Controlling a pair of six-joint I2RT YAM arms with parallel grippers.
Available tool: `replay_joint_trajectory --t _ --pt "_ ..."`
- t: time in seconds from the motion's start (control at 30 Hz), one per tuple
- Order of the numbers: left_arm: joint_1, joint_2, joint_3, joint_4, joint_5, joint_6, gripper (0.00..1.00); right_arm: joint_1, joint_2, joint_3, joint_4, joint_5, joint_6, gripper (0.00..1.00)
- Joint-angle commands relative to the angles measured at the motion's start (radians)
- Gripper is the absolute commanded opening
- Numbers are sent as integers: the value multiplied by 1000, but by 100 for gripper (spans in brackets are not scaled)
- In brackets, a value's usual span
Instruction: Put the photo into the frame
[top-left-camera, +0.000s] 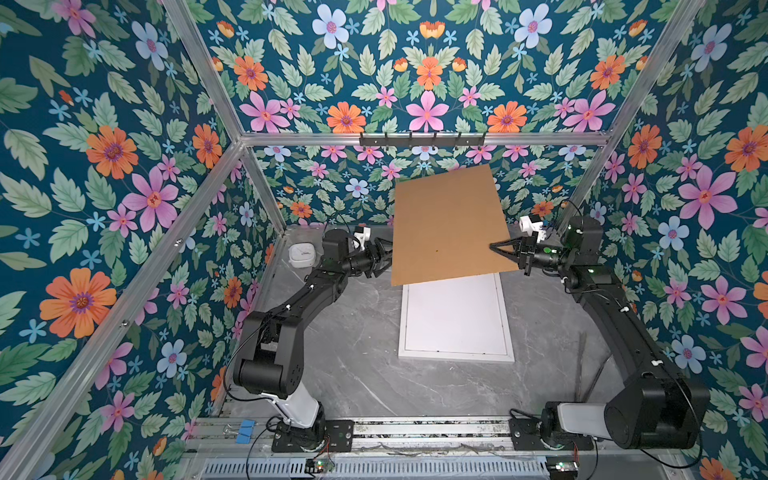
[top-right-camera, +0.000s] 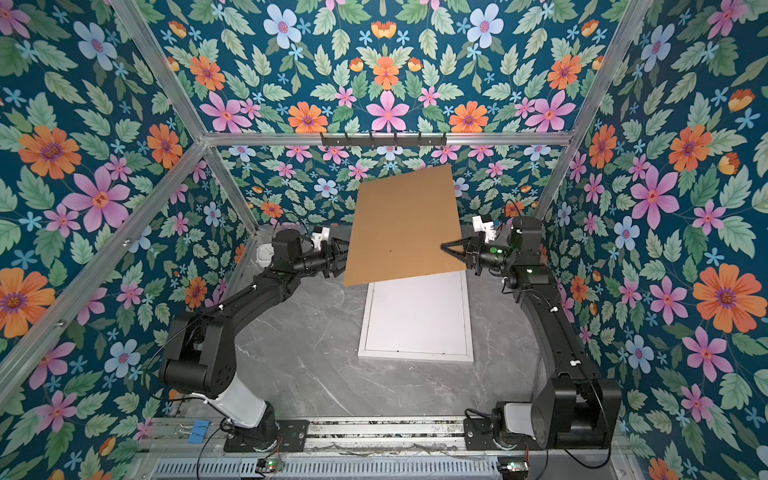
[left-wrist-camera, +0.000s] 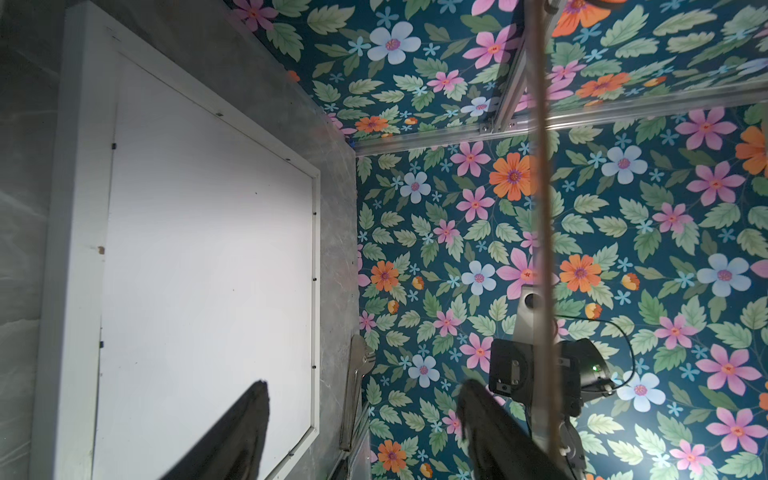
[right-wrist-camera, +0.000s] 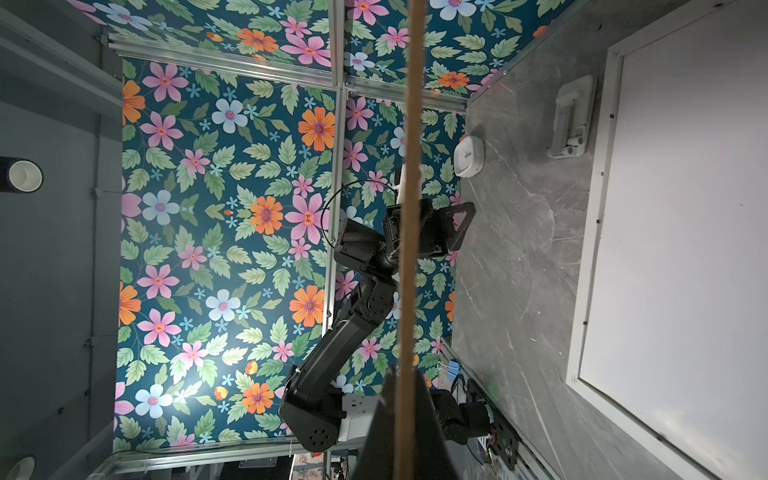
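Observation:
The frame (top-left-camera: 505, 324) (top-right-camera: 415, 356) lies flat on the grey table, white, with a plain white panel (top-left-camera: 455, 320) inside its rim. The photo is out of view. A brown backing board (top-left-camera: 449, 224) (top-right-camera: 403, 224) hangs tilted in the air over the frame's far end. My right gripper (top-left-camera: 492, 247) (right-wrist-camera: 405, 370) is shut on the board's right edge. My left gripper (top-left-camera: 388, 257) (left-wrist-camera: 365, 384) stands open at the board's left edge. In the left wrist view the board's edge (left-wrist-camera: 540, 166) runs beside one finger, not between the two.
A small white device (top-left-camera: 302, 254) sits at the table's far left. Another white device (right-wrist-camera: 573, 120) lies beside the frame, under the board. A metal tool (left-wrist-camera: 357, 374) lies at the table's right edge. Floral walls close in on three sides, with a hook rail (top-left-camera: 424, 140) at the back.

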Motion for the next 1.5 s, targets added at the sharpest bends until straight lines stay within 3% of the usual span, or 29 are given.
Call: replay_joint_trajectory --t 0.0,0.27,0.7,0.87,1.13,1.33,1.47 --pt "24 -20 -24 110 23 -44 76 1 -3 -2 11 -3 -60 0" --pt "39 -30 -28 135 40 -64 79 31 6 -18 15 -14 -73 0" --pt "25 -45 -57 146 41 -74 74 120 62 -1 113 11 -15 0" --pt "25 -62 -59 169 62 -89 56 132 80 -18 154 -2 5 0" --pt "33 -86 -56 194 84 -97 44 132 109 -49 213 -29 31 0" --pt "46 -96 -55 201 94 -106 28 131 139 -69 213 -42 11 0" --pt "58 -101 -57 201 98 -112 8 126 153 -69 153 -34 -38 13"
